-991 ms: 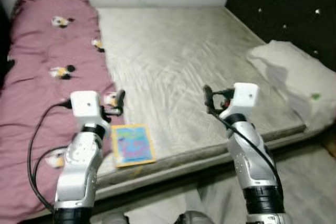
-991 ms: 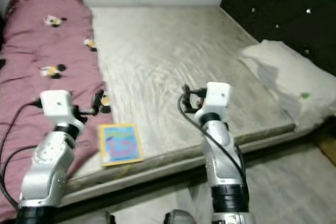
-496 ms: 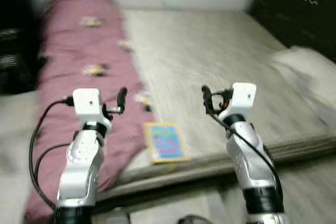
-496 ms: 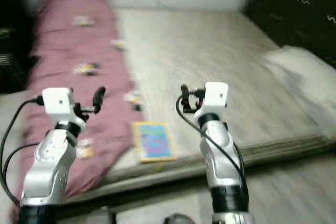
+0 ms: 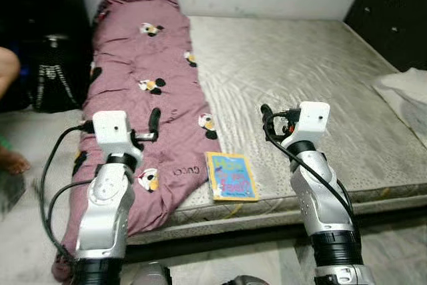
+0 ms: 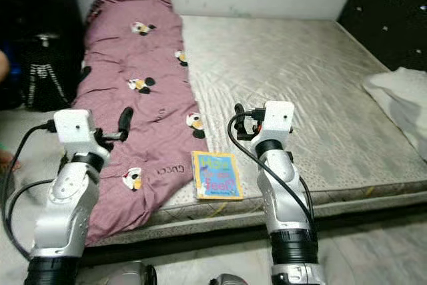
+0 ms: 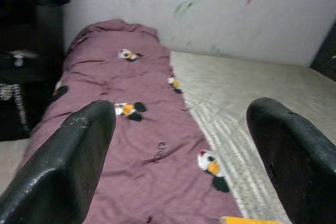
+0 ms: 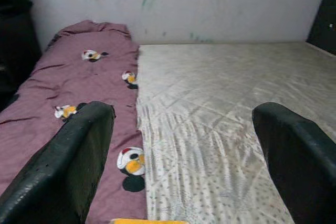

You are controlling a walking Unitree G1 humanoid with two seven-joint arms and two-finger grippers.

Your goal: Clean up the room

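I have both arms raised over the bed's (image 5: 320, 65) near edge. Left gripper (image 7: 181, 156) and right gripper (image 8: 184, 156) each spread wide, holding and touching nothing. The book (image 5: 231, 175) lies flat on the mattress edge, between them, just beside the pink blanket (image 5: 143, 78).

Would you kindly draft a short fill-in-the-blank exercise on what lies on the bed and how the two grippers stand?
1. The blue and yellow book lies near the mattress's front ____.
2. The quilt along the bed's left side is ____ in colour.
3. The left gripper and the right gripper both have their fingers ____.
4. The book lies directly on the ____, beside the quilt.

Missing words: edge; pink; open; mattress
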